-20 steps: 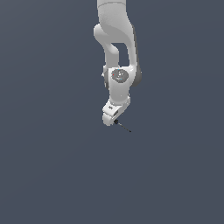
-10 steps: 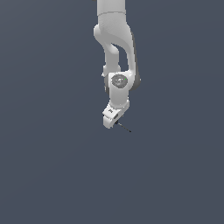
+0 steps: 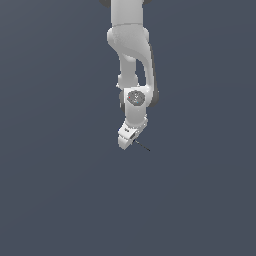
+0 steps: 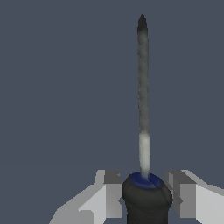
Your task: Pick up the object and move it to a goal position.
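Not yet clamping the object [image 4: 146,199] by its thick dark handle, the gripper [image 4: 146,197] fingers look open around it; light, stiff, probably slippery shaft.

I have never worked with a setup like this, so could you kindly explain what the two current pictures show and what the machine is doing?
Both pictures are simulator renders of one white robot arm over a plain dark grey surface. The exterior view comes from a camera off the arm and shows the lower part of the arm reaching down. At its tip is the end effector, the two-fingered part that grasps things. The thin dark line sticking out beside it is the object, a small rod. The wrist view comes from a camera mounted on the arm's wrist, looking along the fingers. There the object looks large: a thick black end sits between the two pale fingers, and a slim shaft tapers to a dark point. The end effector appears open around that thick end. Nothing else is visible on the surface.
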